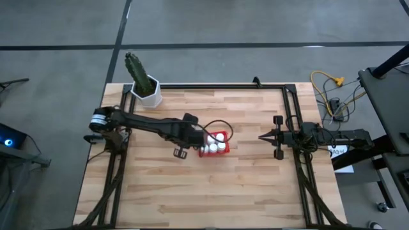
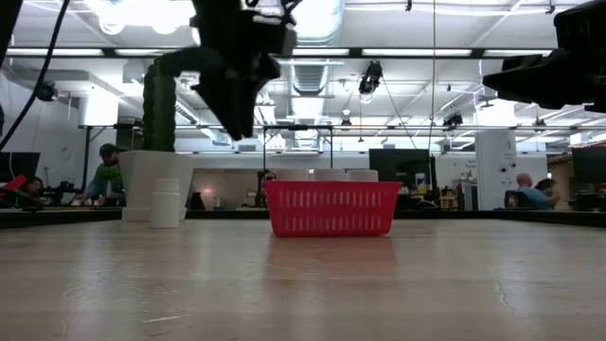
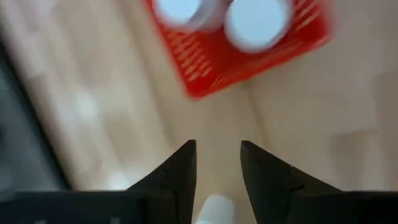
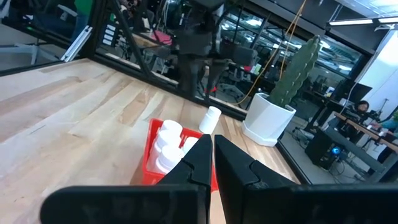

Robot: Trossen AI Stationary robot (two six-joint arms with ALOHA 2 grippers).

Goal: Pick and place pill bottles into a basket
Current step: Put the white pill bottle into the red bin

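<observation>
The pale wooden surface point(image 1: 255, 185) carried a red basket point(image 2: 331, 213) near its middle and a white cactus pot point(image 1: 148, 92) at a far corner. Behind it was an open office with ceiling lights and seated people point(image 2: 109, 170). The left end effector point(image 3: 217, 144) hung just beside the basket, its fingers narrowly open above a pill bottle point(image 3: 216, 208), mostly cut off. More pill bottles point(image 1: 217, 145) filled the basket; their count was unclear. The right end effector point(image 1: 262, 136) waited closed at the right edge.
</observation>
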